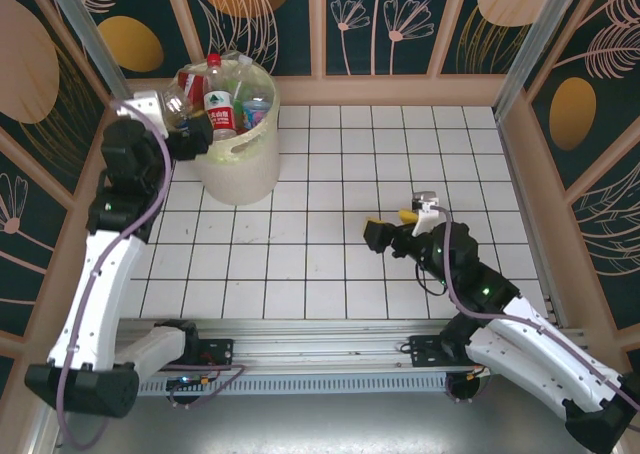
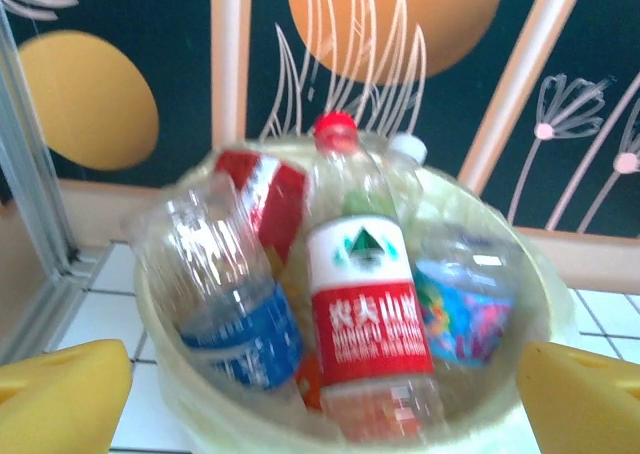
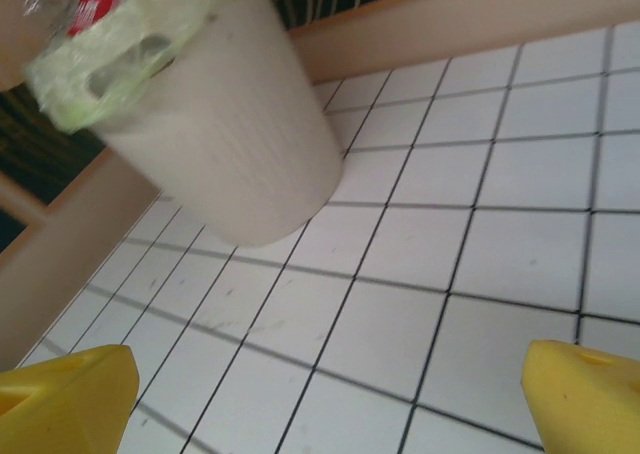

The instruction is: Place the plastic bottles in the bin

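The bin (image 1: pixel 240 164) stands at the far left of the worktop (image 1: pixel 400 154), and the bottles (image 1: pixel 215 99) are inside it, packed together. The red-label bottle (image 2: pixel 365 314) stands almost upright with its long axis vertical and its red cap on top, above the rim. The blue-label bottle (image 2: pixel 235 309) leans to the left against the bin wall; its top part is blurred and I cannot make out its cap. Behind the red-label one a white-capped bottle (image 2: pixel 405 152) also points up. To its right there is a bottle with a many-coloured label, unsharp, and I cannot tell its direction. The lower part of the white-capped bottle is hidden in the bin.

The left arm (image 1: pixel 110 234) rises steeply from its base and bends towards the bin, so that the left gripper (image 2: pixel 320 404) is at the bin's left rim. Its yellow fingertips (image 2: pixel 60 394) are wide apart with nothing held between them.

The right arm (image 1: pixel 500 314) lies low and reaches to the left over the middle of the worktop. The right gripper (image 3: pixel 325 404) is also spread wide and empty, well apart from the bin. In the right wrist view the bin's top is cut off by the picture edge.
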Tool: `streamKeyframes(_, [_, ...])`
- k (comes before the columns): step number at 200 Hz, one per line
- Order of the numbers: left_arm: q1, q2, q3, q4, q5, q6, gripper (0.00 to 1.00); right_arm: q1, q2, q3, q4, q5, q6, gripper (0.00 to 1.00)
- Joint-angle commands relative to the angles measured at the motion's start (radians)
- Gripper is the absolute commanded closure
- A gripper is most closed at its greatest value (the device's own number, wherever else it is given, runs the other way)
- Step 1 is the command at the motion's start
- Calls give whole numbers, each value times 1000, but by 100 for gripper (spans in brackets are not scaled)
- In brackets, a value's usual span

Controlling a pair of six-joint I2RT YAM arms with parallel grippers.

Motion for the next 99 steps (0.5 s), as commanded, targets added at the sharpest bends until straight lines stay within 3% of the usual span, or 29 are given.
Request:
streamKeyframes(1, [-1,-105,-98,96,79,-85,2,0,-58,-57,90,152,-51,1])
streamKeyframes(24, [-1,-199,-206,118,114,-144,1,-2,-145,-164,192,177,-103,2])
streamKeyframes(58, [-1,-316,-421,210,128,-230,1,-7,-189,-215,207,312,-113,2])
streamKeyframes(99, [0,-286,-600,290,62,-316,1,-21,-182,-314,341,424,-162,1])
